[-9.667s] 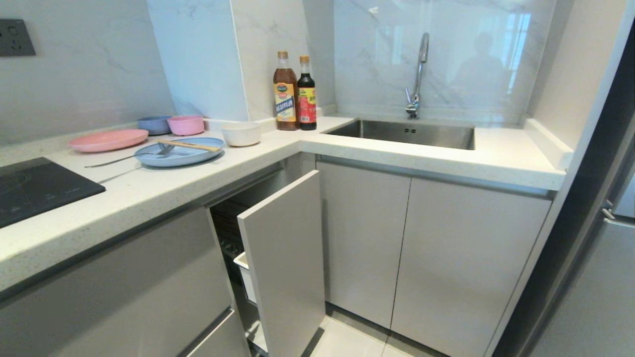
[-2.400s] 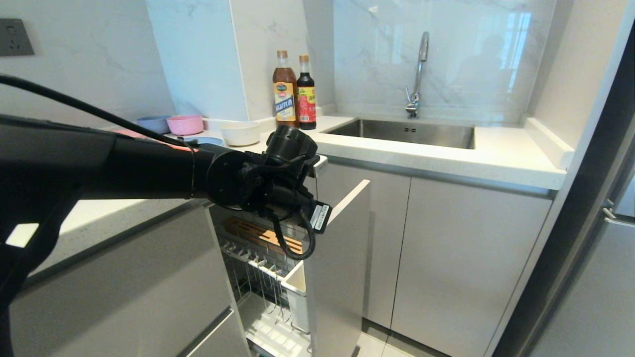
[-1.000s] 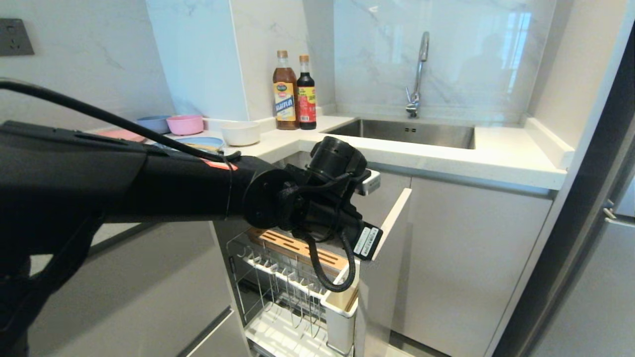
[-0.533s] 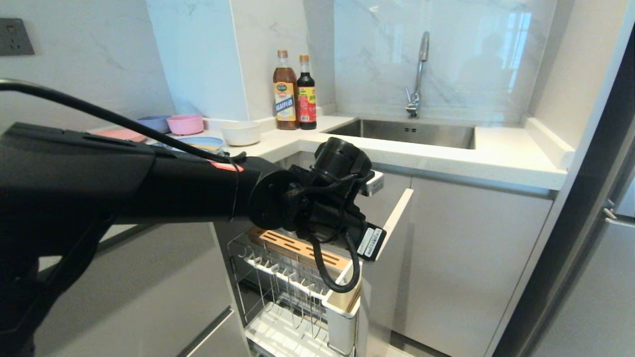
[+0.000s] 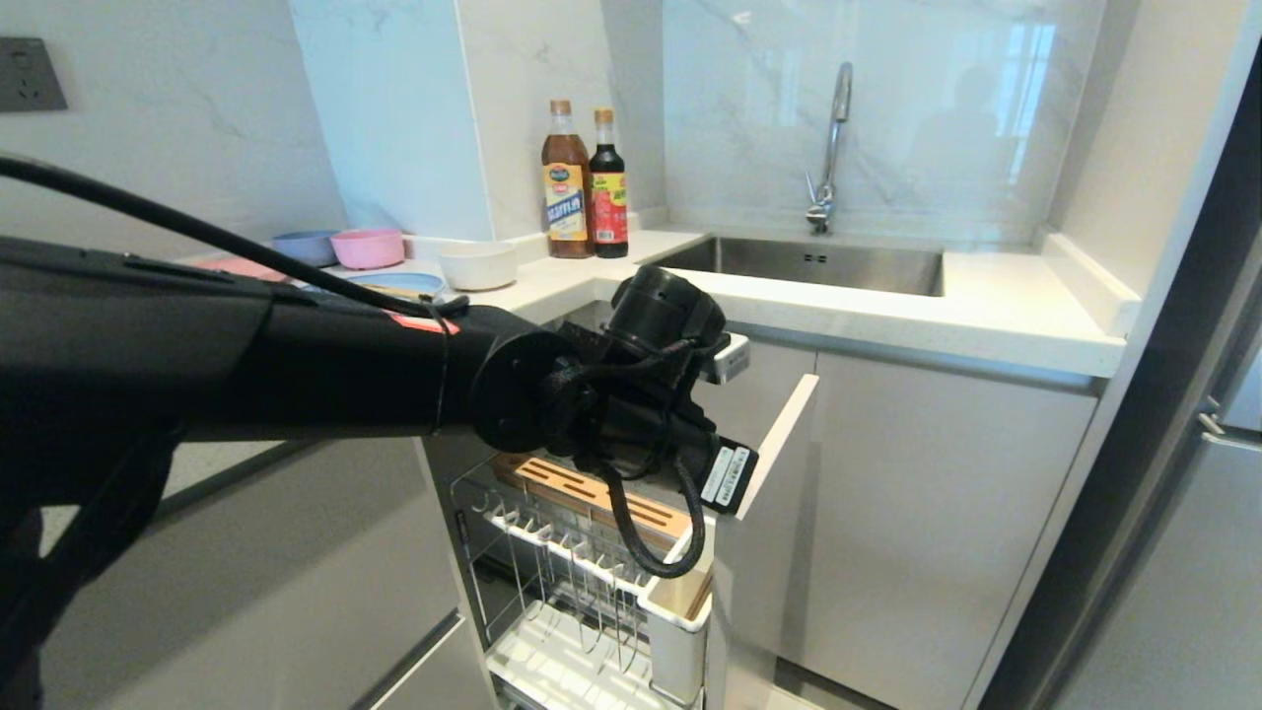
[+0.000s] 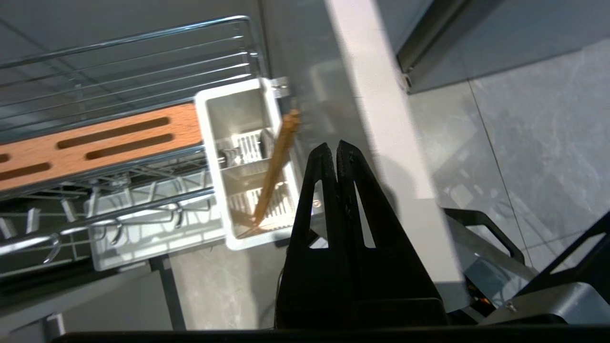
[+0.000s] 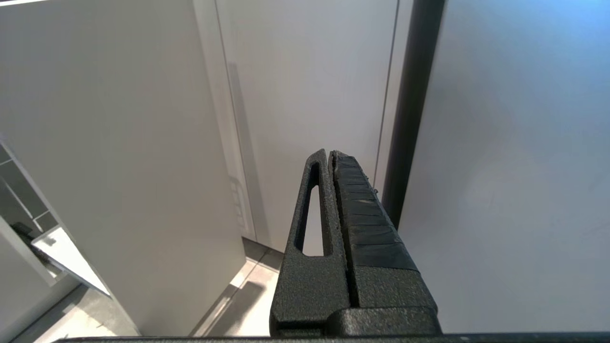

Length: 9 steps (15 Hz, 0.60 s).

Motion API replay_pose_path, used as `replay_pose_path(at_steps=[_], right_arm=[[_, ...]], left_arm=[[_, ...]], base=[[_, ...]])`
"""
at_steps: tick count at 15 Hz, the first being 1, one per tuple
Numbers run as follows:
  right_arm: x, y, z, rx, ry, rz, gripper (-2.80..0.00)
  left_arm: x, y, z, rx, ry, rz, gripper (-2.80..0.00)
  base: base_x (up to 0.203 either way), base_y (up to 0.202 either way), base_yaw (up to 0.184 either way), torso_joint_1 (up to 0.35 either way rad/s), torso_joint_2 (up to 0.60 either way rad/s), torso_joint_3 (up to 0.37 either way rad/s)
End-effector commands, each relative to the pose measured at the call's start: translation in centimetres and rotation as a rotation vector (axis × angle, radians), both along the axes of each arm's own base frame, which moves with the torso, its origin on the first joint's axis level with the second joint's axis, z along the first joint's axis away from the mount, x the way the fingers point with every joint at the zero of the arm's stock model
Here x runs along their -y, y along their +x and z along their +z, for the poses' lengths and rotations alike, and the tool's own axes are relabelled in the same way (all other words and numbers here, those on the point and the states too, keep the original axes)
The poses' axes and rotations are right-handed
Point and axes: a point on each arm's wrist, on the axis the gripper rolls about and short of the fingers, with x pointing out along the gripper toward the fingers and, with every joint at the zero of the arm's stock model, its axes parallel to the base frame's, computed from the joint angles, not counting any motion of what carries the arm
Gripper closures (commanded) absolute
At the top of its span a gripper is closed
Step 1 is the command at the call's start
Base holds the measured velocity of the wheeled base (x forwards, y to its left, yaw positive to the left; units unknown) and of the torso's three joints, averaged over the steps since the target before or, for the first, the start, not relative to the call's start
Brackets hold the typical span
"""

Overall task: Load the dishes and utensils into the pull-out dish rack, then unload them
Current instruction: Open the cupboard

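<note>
Rack [image 5: 582, 582] stands pulled out, chopsticks [image 6: 275, 176] already in its holder; left claw [image 6: 337, 148] closed on nothing, bowl [image 5: 478, 264] and plate [image 5: 404, 284] wait on the tabletop [image 5: 887, 316]

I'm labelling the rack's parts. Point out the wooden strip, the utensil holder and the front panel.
wooden strip [image 6: 95, 143]: left wrist view, between its slots.
utensil holder [image 6: 281, 209]: left wrist view, white side rim.
front panel [image 5: 779, 449]: head view, white top edge.

bottles [image 5: 586, 182]: 2 | bowls [image 5: 368, 248]: 3 | rack [image 5: 582, 552]: 1 | faucet [image 5: 828, 148]: 1
</note>
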Motion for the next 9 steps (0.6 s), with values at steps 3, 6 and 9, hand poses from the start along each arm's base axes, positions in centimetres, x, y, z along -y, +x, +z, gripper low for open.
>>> replay_pose_path(at_steps=[3,6,9], right_arm=[[0.0,0.0,0.0,-0.002,0.0,0.0,0.0],[0.0,0.0,0.0,-0.002,0.0,0.0,0.0],[0.0,0.0,0.0,-0.002,0.0,0.0,0.0]], left_arm=[[-1.8,0.4,0.9,0.011,-0.005,0.045,0.0],[-3.9,1.1,1.6,0.027,-0.002,0.109,0.0],[-6.4,0.8,2.9,0.051,-0.014,0.159,0.0]], base=[[0.0,0.0,0.0,0.0,0.0,0.0],[0.0,0.0,0.0,0.0,0.0,0.0],[0.0,0.0,0.0,0.0,0.0,0.0]])
